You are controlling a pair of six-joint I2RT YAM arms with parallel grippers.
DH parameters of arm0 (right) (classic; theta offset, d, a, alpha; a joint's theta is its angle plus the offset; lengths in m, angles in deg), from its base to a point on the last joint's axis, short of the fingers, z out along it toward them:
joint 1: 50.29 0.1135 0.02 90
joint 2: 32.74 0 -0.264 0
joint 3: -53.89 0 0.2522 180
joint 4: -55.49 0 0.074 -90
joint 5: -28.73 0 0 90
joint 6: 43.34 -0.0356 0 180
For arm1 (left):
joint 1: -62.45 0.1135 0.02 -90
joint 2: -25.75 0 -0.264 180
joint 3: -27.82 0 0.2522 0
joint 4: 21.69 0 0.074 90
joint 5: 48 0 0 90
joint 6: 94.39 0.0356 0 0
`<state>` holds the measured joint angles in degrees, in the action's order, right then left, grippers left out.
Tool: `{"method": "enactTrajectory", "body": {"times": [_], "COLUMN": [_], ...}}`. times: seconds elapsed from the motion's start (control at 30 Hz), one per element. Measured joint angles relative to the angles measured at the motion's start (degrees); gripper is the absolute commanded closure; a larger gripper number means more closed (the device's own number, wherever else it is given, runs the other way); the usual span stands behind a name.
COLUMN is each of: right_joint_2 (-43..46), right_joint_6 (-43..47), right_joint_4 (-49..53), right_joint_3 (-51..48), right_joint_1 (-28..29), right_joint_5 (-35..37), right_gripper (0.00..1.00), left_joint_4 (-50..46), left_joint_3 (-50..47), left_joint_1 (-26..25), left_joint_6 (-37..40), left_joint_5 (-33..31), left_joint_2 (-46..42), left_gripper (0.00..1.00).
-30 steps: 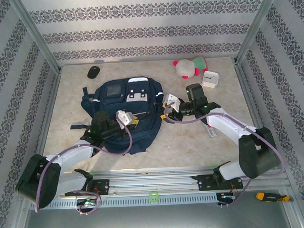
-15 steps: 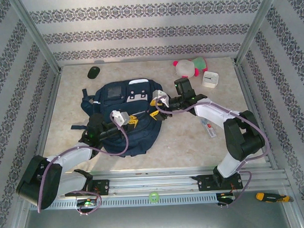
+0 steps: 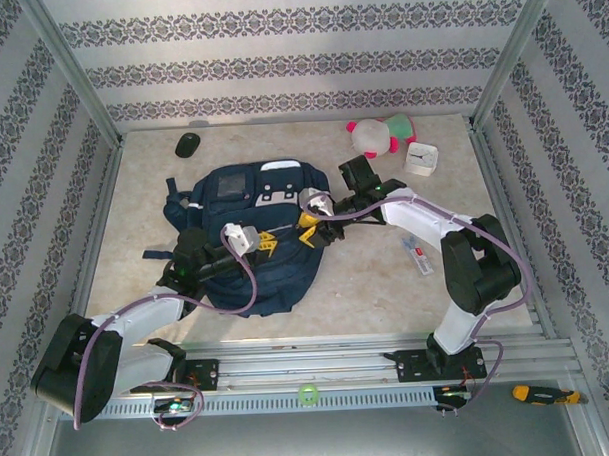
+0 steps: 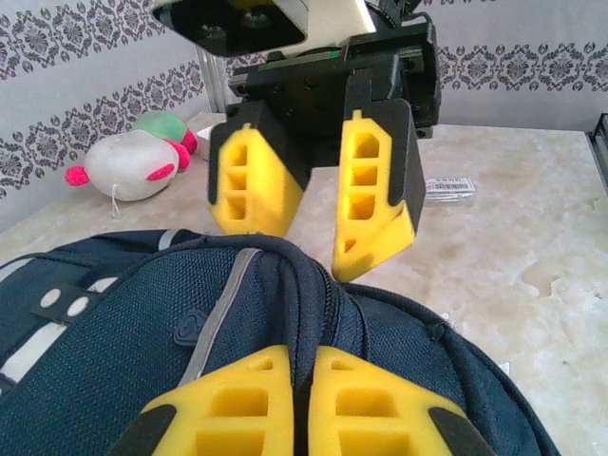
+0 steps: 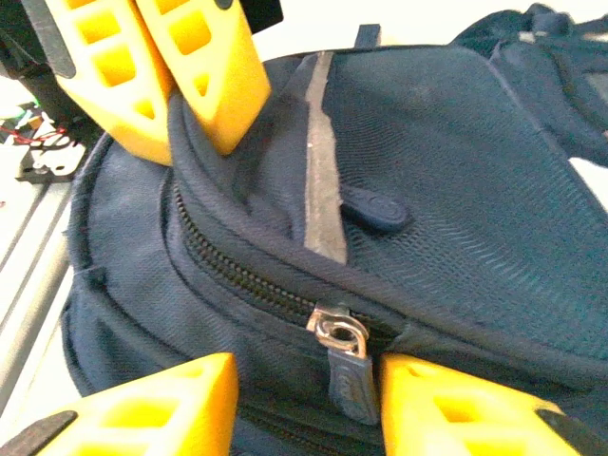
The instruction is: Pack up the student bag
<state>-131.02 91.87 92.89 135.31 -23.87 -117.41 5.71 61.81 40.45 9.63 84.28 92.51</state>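
The student bag [image 3: 247,252] is a dark navy backpack lying flat at the middle left of the table. My left gripper [image 3: 269,240] is shut on a ridge of its fabric beside the zipper, shown close in the left wrist view [image 4: 302,359]. Facing it, my right gripper [image 3: 307,228] is open at the bag's top edge. In the right wrist view its yellow fingers [image 5: 446,399] stand either side of the zipper pull [image 5: 348,378], which hangs from a metal slider [image 5: 334,328] close to the right-hand finger. The zipper [image 5: 237,271] looks closed.
A white and pink plush toy [image 3: 379,135] and a small white clock [image 3: 420,159] lie at the back right. A black mouse [image 3: 188,144] sits at the back left. A thin packaged item [image 3: 418,256] lies right of the bag. Patterned walls enclose the table.
My right gripper has moved left from beside the bag onto its top edge, and its jaws have narrowed round the zipper pull. The left gripper kept its hold.
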Motion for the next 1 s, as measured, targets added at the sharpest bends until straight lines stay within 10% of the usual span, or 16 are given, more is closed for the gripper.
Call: {"method": "enactTrajectory", "body": {"times": [0.6,1.0], "right_joint_2": [1.4,8.0], "right_joint_6": [-13.4,-26.8], "right_joint_4": [-4.5,-7.6], "right_joint_3": [-2.2,-5.7], "right_joint_1": [-0.4,0.8], "right_joint_5": [-1.4,4.1], "right_gripper": [1.0,1.0], "left_joint_4": [-0.6,-4.8], "left_joint_3": [0.0,1.3], "left_joint_1": [0.0,-1.0], "left_joint_6": [2.4,7.9], "left_joint_5": [0.0,-5.3], "left_joint_2": [-0.3,-2.2], "left_gripper": [1.0,1.0]}}
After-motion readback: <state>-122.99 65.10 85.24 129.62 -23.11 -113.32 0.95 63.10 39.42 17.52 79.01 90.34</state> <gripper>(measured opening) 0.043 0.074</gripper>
